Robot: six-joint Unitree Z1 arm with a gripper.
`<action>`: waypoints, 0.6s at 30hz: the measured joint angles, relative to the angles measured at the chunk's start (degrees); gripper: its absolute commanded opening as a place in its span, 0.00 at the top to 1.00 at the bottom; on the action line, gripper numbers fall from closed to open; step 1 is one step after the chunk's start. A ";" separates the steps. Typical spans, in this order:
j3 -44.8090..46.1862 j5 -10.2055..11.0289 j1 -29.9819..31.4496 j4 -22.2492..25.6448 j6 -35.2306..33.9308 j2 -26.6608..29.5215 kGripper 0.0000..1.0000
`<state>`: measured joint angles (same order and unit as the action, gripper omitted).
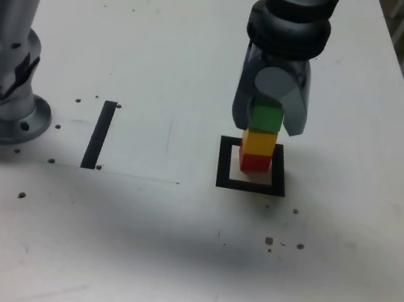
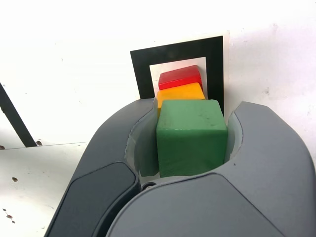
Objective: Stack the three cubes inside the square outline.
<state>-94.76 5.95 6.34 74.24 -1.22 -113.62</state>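
"Nearest the wrist camera?"

"The gripper [image 2: 194,104], its fingers on either side of the green cube [image 2: 191,150], pinching it."

"Location of the cubes?"

"All three at the square outline [image 1: 225,163]. The red cube [image 1: 255,163] is lowest, within the border; the yellow cube [image 1: 259,142] is on top of it; the green one is uppermost, apparently resting on the yellow."

"Extent of completion?"

"Nearly complete, in my judgement. All three levels are in place. Outstanding: release of the green cube and withdrawal of the gripper, preferably straight, as a sideways drag could topple the column."

"Any containers?"

"None noted. The outline is a flat black border on the bench [image 1: 89,256], without walls. Its pale centre carries the red cube, off-centre toward the exterior view's right. The black strip [image 1: 99,135] stands well apart, with nothing on it."
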 measured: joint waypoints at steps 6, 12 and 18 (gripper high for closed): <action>0.23 0.31 0.00 -0.24 0.00 0.00 0.05; 0.23 0.45 0.00 -0.09 0.00 0.00 0.01; 0.37 0.99 0.13 0.76 0.00 1.91 0.01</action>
<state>-94.38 6.94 6.47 75.00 -1.22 -111.71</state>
